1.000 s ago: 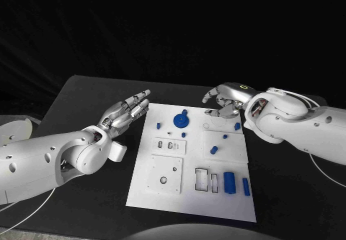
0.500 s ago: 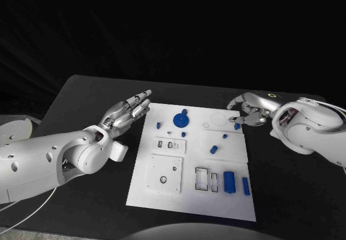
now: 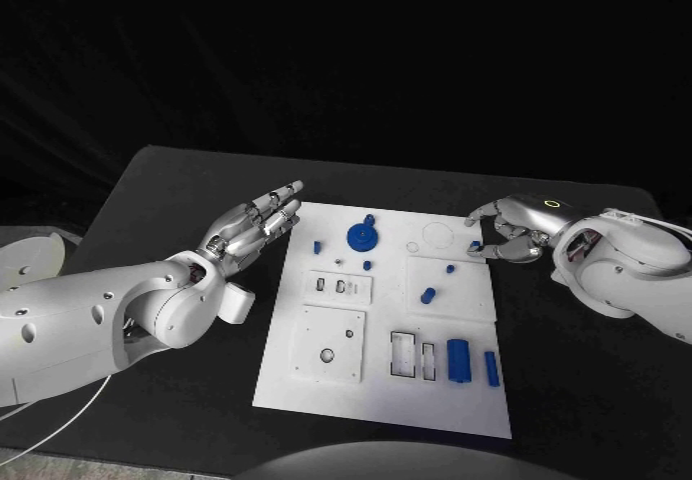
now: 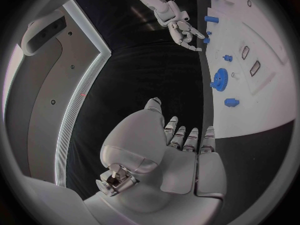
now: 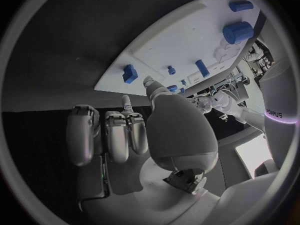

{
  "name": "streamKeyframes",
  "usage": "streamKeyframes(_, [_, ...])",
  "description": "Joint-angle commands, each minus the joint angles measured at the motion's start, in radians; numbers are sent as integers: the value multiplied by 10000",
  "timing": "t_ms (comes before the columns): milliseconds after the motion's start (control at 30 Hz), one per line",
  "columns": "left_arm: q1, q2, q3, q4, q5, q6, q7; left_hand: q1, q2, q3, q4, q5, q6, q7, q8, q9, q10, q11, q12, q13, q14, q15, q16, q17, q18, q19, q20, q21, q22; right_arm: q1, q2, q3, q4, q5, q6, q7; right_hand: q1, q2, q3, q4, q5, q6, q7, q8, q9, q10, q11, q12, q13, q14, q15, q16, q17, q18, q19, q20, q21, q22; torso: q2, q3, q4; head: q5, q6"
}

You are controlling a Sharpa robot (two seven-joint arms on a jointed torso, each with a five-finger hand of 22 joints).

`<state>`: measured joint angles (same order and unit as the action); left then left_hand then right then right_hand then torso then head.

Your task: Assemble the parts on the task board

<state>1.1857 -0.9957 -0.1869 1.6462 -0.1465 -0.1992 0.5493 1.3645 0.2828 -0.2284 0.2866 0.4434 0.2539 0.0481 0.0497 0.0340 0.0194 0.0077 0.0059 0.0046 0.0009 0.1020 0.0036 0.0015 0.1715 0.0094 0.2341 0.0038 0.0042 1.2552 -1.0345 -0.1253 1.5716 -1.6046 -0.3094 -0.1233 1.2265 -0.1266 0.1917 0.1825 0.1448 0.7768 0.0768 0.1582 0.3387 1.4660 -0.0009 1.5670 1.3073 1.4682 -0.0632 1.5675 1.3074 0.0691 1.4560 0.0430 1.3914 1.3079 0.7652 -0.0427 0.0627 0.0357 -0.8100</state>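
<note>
- One word can be read: "SHARPA", in pale capitals running along the white robot arm (image 5: pixel 279 110) in the right wrist view; its first letters are partly cut off.
- Nothing legible stands on the task board (image 3: pixel 378 392) or on its blue parts (image 3: pixel 459 362).

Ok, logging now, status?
Left hand open beside task board. Right hand curled at its far right edge, grip unclear. Blue gear untouched.

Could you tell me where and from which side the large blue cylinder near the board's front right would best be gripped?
Probably across its long sides at mid-length, from above. The blue cylinder lies flat on the task board, lengthwise front to back, with a slot on one side and a thinner blue bar on the other, leaving the fingers narrow gaps.
</note>
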Motion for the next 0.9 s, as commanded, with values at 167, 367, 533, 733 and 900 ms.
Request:
streamKeyframes(167, [3, 2, -4, 16, 22, 190, 68, 98, -34, 54, -28, 30, 38, 21, 53, 16, -4, 76, -2, 12, -9, 63, -36, -15, 94, -3, 82, 38, 16, -51, -44, 1, -61, -186, -51, 100, -3, -111, -168, 218, -204, -63, 22, 10, -16, 1048, -89, 38, 2635, 1026, -64, 33, 2634, -169, 15, -7, -34, 1379, -15, -10, -8, -18, -23])
streamKeyframes(367, [3, 12, -6, -11, 32, 220, 48, 98, -34, 54, -28, 30, 38, 21, 53, 16, -4, 76, -2, 12, -9, 63, -36, -15, 94, -3, 82, 38, 16, -94, -83, 1, -72, -114, 149, -16, 8, -135, -226, 336, -253, 5, 28, 83, 3, 1048, -81, 38, 2635, 1026, -59, 33, 2634, -145, -38, -3, -125, 1328, -23, -5, -14, -34, -42])
streamKeyframes(533, [3, 20, -8, -29, 55, 239, 49, 104, -39, 56, -31, 35, 44, 24, 55, 17, -2, 80, -2, 12, -9, 69, -36, -15, 94, 3, 88, 43, 19, -142, -94, -3, -104, -89, 319, -106, 191, -79, -225, 427, 32, 85, 60, 208, 34, 1048, -53, 38, 2635, 1026, -33, 33, 2634, -99, -152, 19, -319, 1224, -17, -4, -16, -30, -32])
streamKeyframes(733, [3, 23, -11, -59, 63, 278, 28, 108, -40, 57, -33, 37, 43, 27, 56, 17, 2, 82, -1, 13, -9, 74, -36, -15, 94, 6, 92, 45, 21, -187, -93, -6, -117, -81, 386, -160, 407, -23, -193, 399, 364, 141, 58, 322, 66, 1048, -53, 38, 2635, 1024, -30, 27, 2629, -79, -197, 27, -413, 1186, -15, -6, -6, -44, -18])
streamKeyframes(900, [3, 28, -14, -87, 64, 307, 11, 108, -40, 57, -33, 37, 43, 27, 56, 17, 2, 82, -1, 13, -9, 74, -36, -15, 94, 6, 92, 45, 21, -212, -69, -6, -141, -79, 381, -163, 545, 12, -169, 345, 534, 203, 46, 422, 100, 1048, -61, 38, 2635, 1017, -35, 5, 2610, -76, -200, 23, -437, 1187, -8, -5, -4, -42, -17])
